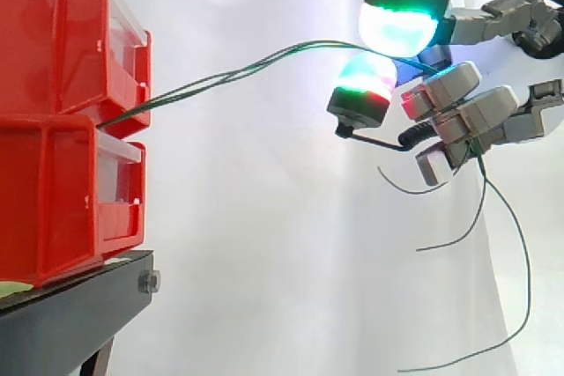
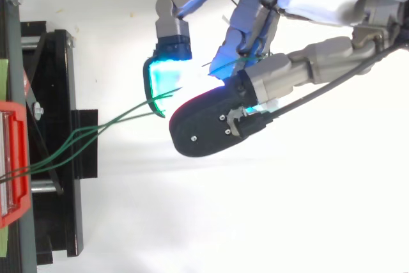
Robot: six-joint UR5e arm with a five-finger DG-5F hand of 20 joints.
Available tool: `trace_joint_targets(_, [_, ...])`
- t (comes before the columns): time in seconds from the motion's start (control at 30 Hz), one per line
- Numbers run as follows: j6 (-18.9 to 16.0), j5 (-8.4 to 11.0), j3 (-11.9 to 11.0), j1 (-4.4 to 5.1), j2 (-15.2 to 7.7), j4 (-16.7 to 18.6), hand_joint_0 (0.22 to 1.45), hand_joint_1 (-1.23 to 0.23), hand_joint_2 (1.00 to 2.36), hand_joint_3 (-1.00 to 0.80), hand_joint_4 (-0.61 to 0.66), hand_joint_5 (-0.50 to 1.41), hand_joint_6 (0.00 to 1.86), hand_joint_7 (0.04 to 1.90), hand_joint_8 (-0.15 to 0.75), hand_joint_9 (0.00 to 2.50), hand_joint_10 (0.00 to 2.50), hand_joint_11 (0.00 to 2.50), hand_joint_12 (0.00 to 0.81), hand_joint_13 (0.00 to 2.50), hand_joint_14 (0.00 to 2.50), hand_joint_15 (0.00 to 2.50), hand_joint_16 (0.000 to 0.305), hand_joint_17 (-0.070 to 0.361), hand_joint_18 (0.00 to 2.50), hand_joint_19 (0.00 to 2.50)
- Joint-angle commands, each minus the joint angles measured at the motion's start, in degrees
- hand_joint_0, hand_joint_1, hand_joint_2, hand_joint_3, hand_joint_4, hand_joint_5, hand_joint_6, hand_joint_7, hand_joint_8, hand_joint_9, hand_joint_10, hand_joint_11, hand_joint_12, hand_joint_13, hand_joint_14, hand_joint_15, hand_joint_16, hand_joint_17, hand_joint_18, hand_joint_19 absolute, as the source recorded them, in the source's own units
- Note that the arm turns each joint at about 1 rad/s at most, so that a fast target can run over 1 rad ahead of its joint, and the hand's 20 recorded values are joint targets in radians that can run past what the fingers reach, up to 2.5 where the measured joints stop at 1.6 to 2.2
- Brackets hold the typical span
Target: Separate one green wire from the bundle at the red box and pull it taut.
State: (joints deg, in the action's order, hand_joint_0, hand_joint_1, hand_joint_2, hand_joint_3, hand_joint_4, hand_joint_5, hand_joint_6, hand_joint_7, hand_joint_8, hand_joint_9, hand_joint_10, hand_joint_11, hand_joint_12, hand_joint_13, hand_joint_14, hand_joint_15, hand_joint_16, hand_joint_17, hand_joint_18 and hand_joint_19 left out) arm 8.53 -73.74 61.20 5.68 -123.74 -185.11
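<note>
From the side camera I see the red bins (image 1: pixel 53 59) stacked on the black stand (image 1: pixel 70 314) at the left. The green wires (image 1: pixel 264 55) leave the gap between the two bins. They climb in a shallow arc to the robot hand (image 1: pixel 467 112) on the right, well apart from the bins. The robot hand is clenched on them: its lower fingers curl round the strands, and a glowing fingertip (image 1: pixel 401 24) sits just above where they run in. The free ends (image 1: pixel 526 261) dangle below the fingers, so I judge the grip sits partway along the wires. The arc tells me there is slack left to take out.

From the top camera the green wires (image 2: pixel 108 121) run from the red bin (image 2: pixel 13 158) across the black stand (image 2: pixel 57 94). From there they pass between the cyan pad and the dark thumb of the robot hand (image 2: pixel 307 68). I count more than one strand lying close together on that run, spreading only slightly near the stand. I cannot tell whether a single wire has been singled out inside the grip. My reading is that the hold is meant to anchor the far end so a pull away from the bins can tighten the line.
</note>
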Motion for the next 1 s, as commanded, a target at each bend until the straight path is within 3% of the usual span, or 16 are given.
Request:
trace_joint_targets(0.0, [-0.01, 0.00, -0.02, 0.03, -0.01, 0.01, 0.72, -0.85, 1.00, -0.48, 0.11, -0.22, 0.89, 1.09, 0.258, 1.29, 0.01, 1.61, 0.313, 1.44, 0.03, 1.34, 0.052, 0.118, 0.96, 0.61])
trace_joint_targets(0.27, [-0.01, 0.00, -0.02, 0.03, -0.01, 0.10, 0.62, -0.80, 1.00, -0.50, 0.12, -0.21, 0.89, 1.08, 0.264, 1.31, 0.01, 1.62, 0.311, 1.45, 0.03, 1.35, 0.052, 0.118, 0.96, 0.63])
trace_joint_targets(0.47, [-0.01, 0.00, -0.02, 0.03, -0.01, 0.10, 0.53, -0.66, 1.00, -0.50, 0.14, -0.21, 0.88, 1.07, 0.278, 1.33, 0.01, 1.61, 0.329, 1.47, 0.02, 1.35, 0.058, 0.130, 0.99, 0.65])
trace_joint_targets(0.6, [-0.01, 0.00, -0.02, 0.03, -0.01, 0.10, 0.56, -0.54, 1.00, -0.50, 0.13, -0.21, 0.88, 1.09, 0.270, 1.34, 0.01, 1.62, 0.315, 1.48, 0.02, 1.36, 0.056, 0.127, 0.97, 0.67])
trace_joint_targets(0.97, [-0.01, 0.00, -0.02, 0.03, -0.01, 0.19, 0.62, -0.70, 1.02, -0.25, 0.08, -0.21, 0.88, 1.15, 0.264, 1.31, 0.01, 1.62, 0.311, 1.46, 0.02, 1.36, 0.056, 0.125, 0.96, 0.67])
